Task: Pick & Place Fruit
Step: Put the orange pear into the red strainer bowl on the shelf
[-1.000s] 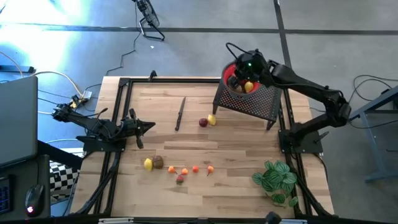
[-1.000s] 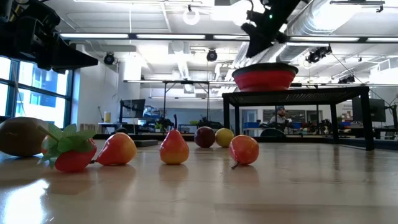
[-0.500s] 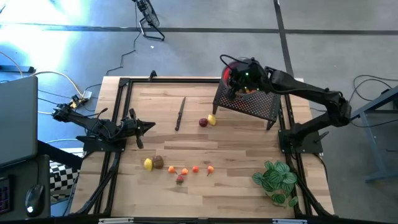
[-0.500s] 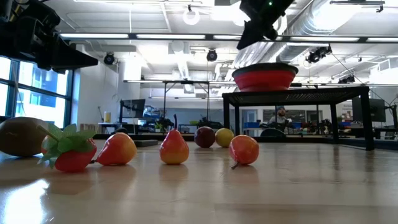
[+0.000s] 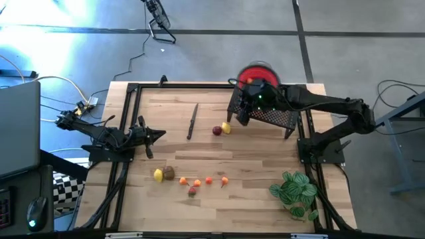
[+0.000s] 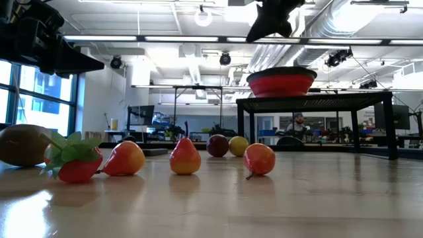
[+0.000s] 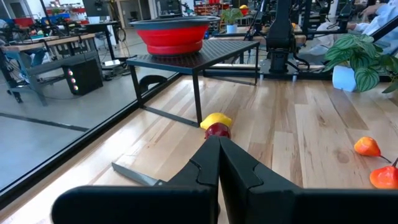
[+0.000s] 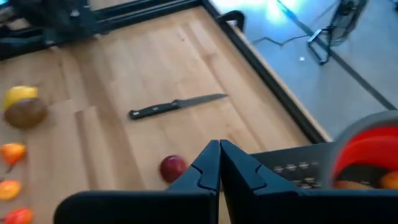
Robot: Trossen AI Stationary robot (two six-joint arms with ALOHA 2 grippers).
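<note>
Fruit [image 5: 192, 180] dots the pale wooden table [image 5: 252, 166] in a bright workshop; both arms' fingers closed, empty

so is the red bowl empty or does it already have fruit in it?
Not empty. The red bowl on the black stand holds orange fruit, seen in the right wrist view.

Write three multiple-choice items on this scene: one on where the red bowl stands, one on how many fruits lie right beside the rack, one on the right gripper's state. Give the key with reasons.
1. The red bowl stands:
A. on the black rack
B. on the bare table
C. beside the plant

2. Fruits lying together just beside the rack:
A. none
B. two
C. five

3. The right gripper is:
A. open
B. shut on a fruit
C. shut and empty

Key: 1 A, the low view shows the bowl atop the rack. 2 B, a dark red fruit and a yellow fruit touch there. 3 C, the right wrist view shows its fingers pressed together, nothing between.
</note>
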